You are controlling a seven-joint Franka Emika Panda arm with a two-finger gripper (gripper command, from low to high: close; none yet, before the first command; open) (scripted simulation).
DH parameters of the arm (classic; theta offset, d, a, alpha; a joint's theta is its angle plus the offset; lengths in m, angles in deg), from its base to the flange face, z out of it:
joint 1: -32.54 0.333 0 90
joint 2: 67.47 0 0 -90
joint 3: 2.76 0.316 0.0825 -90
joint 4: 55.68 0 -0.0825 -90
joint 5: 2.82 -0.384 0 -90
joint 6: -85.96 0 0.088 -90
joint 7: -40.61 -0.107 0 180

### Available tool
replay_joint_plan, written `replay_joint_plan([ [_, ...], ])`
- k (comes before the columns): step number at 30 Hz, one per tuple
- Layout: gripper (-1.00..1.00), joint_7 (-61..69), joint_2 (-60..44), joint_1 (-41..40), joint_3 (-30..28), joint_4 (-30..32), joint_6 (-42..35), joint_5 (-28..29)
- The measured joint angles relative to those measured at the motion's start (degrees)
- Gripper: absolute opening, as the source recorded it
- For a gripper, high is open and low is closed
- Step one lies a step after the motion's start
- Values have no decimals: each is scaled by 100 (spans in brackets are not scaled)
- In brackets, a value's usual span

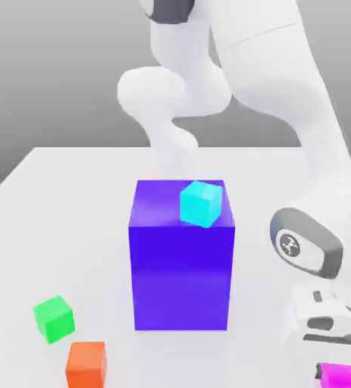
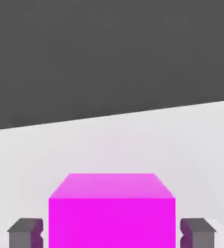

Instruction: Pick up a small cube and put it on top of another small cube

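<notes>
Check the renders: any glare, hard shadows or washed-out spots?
Exterior view: soft glossy sheen on the blue-violet block, faint shadows on the table, no blown-out glare. Hand view: magenta cube evenly lit and flat between the tool fingers, no shadow.

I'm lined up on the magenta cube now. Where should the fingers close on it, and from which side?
Grip the magenta cube across its two opposite flat side faces, coming straight down from above. In the hand view it sits square between the fingers, one on each side, a small gap on each. The gripper looks aligned; probably just close.
</notes>
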Motion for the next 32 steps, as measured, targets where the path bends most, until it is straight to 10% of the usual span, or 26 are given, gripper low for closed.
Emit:
replay_joint_plan([
  [8,-100,499,738,-481,371,145,-483,-510],
  [28,-100,861,2410,-3813,-1588,2596,517,-2240],
  [29,100,841,2243,-3806,-1607,2596,682,-2222],
  [32,100,841,2243,-3807,-1607,2596,682,-2222],
])
